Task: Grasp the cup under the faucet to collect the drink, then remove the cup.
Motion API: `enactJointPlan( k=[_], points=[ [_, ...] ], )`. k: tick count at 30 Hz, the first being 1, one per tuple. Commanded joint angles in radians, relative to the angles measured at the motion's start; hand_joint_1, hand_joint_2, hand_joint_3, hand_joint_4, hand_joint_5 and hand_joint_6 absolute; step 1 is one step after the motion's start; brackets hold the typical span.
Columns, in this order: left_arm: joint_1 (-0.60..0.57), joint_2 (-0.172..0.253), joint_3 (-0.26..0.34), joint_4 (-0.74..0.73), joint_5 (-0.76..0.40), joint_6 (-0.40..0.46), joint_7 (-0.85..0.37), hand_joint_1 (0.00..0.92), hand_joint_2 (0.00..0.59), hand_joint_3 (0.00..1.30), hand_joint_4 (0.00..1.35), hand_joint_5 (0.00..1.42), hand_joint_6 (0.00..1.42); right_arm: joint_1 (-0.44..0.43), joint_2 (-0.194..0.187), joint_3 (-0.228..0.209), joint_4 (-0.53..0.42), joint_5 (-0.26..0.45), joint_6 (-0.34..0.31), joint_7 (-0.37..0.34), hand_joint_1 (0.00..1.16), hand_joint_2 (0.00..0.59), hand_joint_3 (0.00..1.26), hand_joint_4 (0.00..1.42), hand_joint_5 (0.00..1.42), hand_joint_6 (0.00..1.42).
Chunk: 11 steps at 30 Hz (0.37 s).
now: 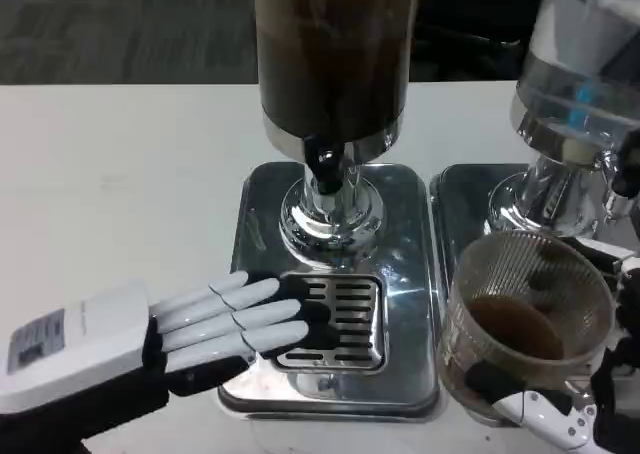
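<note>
A clear ribbed plastic cup (pixel 528 314) with brown drink in its bottom is at the lower right, off to the right of the drip grate. My right hand (pixel 590 394) grips it from below and the side. The dispenser with dark drink (pixel 333 54) stands at top centre, its black faucet (pixel 324 164) over the chrome base. My left hand (pixel 230 324) lies flat and open at the lower left, fingers stretched out, their tips reaching onto the drip grate (pixel 335 319). Nothing is in it.
A second dispenser with a clear tank (pixel 585 64) stands at the right on its own chrome base (pixel 470 204), just behind the cup. The white table (pixel 120 194) stretches to the left of the chrome base (pixel 410 274).
</note>
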Motion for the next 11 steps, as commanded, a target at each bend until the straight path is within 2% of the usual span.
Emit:
enactJointPlan(
  k=[1, 11],
  points=[
    [0.012, 0.018, 0.002, 0.007, 0.011, 0.002, 0.024, 0.000, 0.038, 0.07, 0.00, 0.00, 0.00, -0.014, 0.003, -0.002, -0.019, 0.027, -0.036, 0.000, 1.08, 0.119, 0.99, 1.03, 1.15, 1.40],
    [0.020, 0.019, 0.005, 0.004, 0.019, 0.011, 0.041, 0.000, 0.039, 0.07, 0.00, 0.00, 0.00, -0.021, -0.001, -0.007, -0.019, 0.033, -0.031, 0.005, 1.08, 0.121, 0.99, 1.03, 1.16, 1.40]
  ],
)
